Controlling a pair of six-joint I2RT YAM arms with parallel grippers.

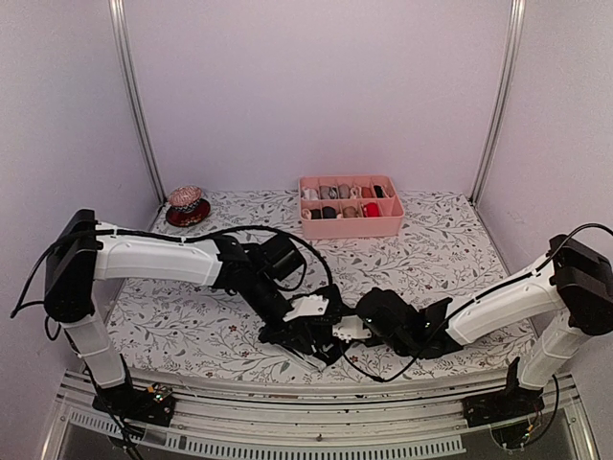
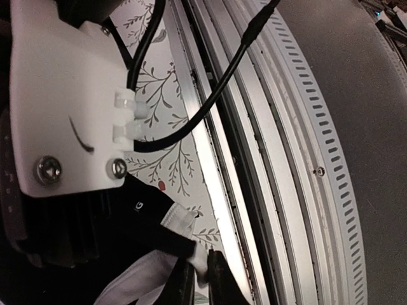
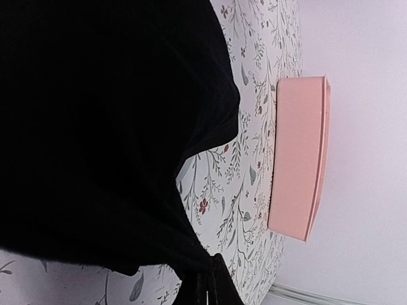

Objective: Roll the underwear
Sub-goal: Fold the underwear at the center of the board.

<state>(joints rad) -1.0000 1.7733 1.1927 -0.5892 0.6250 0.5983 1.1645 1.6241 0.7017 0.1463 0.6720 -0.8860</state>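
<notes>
At the near edge of the floral-patterned table (image 1: 431, 240), right gripper (image 3: 206, 287) pinching a gathered fold of black fabric underwear (image 3: 95, 127), left gripper (image 2: 205, 283) just beside, jaws narrow, its grip impossible to tell, pink plastic divided tray (image 3: 296, 159) well beyond.

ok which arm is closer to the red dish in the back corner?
Left. The left arm lies just in front of the red dish; the right arm comes in from the opposite side, well away.
</notes>
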